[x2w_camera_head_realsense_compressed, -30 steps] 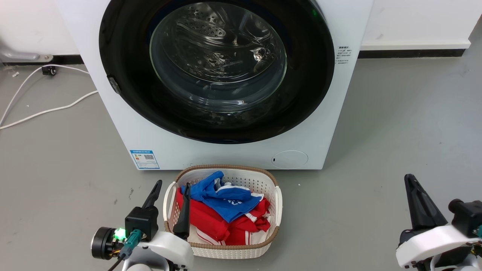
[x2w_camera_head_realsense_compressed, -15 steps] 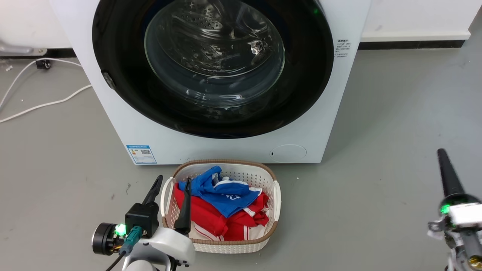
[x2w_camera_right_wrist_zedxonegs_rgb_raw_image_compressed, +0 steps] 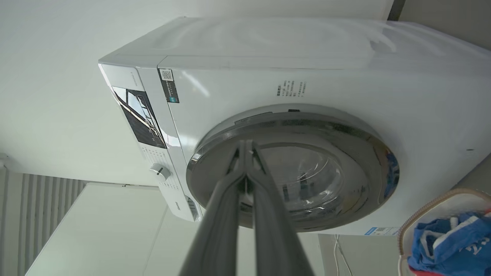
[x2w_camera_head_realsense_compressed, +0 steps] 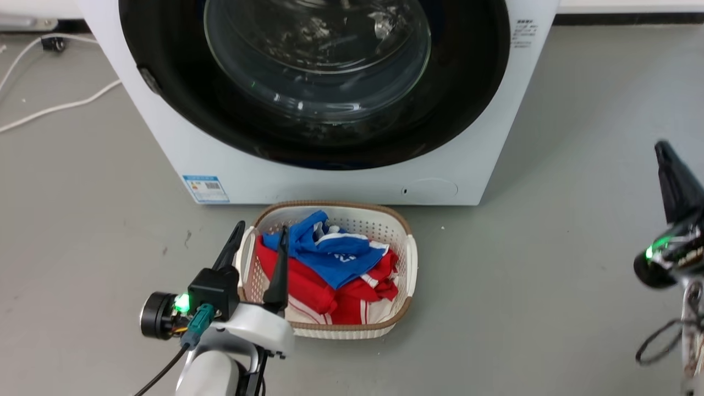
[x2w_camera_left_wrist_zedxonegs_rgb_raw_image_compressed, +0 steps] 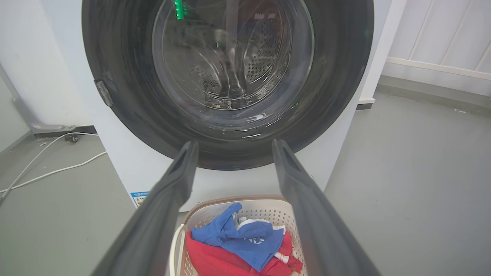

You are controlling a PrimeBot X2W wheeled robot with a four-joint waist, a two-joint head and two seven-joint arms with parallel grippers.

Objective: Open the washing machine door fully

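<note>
The washing machine (x2w_camera_head_realsense_compressed: 330,179) is a white front-loader at the top of the head view. Its washing machine door (x2w_camera_head_realsense_compressed: 467,110), a glossy black rim around bulging clear glass, stands slightly ajar, with a small grey latch piece (x2w_camera_head_realsense_compressed: 148,80) on its left edge. My left gripper (x2w_camera_head_realsense_compressed: 260,235) is open and empty, low over the near left of a laundry basket, well short of the door (x2w_camera_left_wrist_zedxonegs_rgb_raw_image_compressed: 126,96). My right gripper (x2w_camera_head_realsense_compressed: 661,148) is at the far right above the floor; in the right wrist view its fingers (x2w_camera_right_wrist_zedxonegs_rgb_raw_image_compressed: 245,153) are pressed together on nothing, aimed towards the door (x2w_camera_right_wrist_zedxonegs_rgb_raw_image_compressed: 345,149).
A white laundry basket (x2w_camera_head_realsense_compressed: 411,258) with a brown rim stands on the grey floor right before the machine, holding red and blue clothes (x2w_camera_head_realsense_compressed: 330,258). A white cable (x2w_camera_head_realsense_compressed: 55,107) runs over the floor at the left. Open floor lies right of the machine.
The head camera has tipped down, so the machine sits higher in the picture. My right gripper has moved forward and turned, its tip now higher at the right edge. The left arm has hardly moved.
</note>
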